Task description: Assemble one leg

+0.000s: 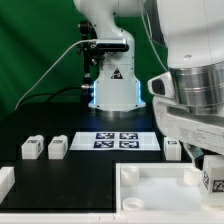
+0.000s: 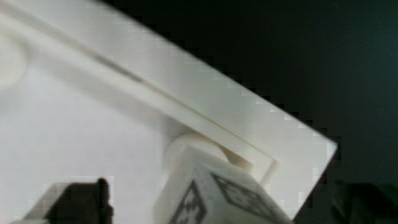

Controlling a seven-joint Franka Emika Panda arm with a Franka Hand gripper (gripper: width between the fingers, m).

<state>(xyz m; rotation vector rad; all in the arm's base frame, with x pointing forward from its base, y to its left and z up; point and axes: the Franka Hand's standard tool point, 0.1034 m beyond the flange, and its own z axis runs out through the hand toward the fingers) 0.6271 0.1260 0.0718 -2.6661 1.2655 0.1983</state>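
**a:** fig. 1, largest part first: where does the risk lie?

**b:** the arm [image 1: 195, 90] fills the exterior view from 1 to 4 o'clock. it carries the gripper [image 1: 210, 170] over the corner of the tray [image 1: 150, 195], which lies at 5 to 6 o'clock. a downward push that lands off the corner seat would probably shove the loose tray across the black table [image 1: 60, 170]. the leg [image 1: 213, 181], at 4 o'clock beside that corner, could catch on the rim and tilt or jam.

**a:** is the leg clamped?

**b:** no. in the wrist view the leg [image 2: 222, 190] stands between the dark fingers [image 2: 80, 200], but pale tray [image 2: 107, 120] shows between finger and post, so no contact is seen. a weak hold on such smooth plastic would let the post twist.

**a:** materials and shapes?

**b:**
- **arm:** glossy white rounded casing.
- **tray:** matt white moulded square with a raised stepped rim.
- **marker board [image 1: 120, 140]:** thin and flat, at centre, printed with black squares.
- **leg:** a small blocky white post with a black-and-white tag.
- **spare legs [image 1: 32, 148]:** two alike, standing at 9 o'clock.
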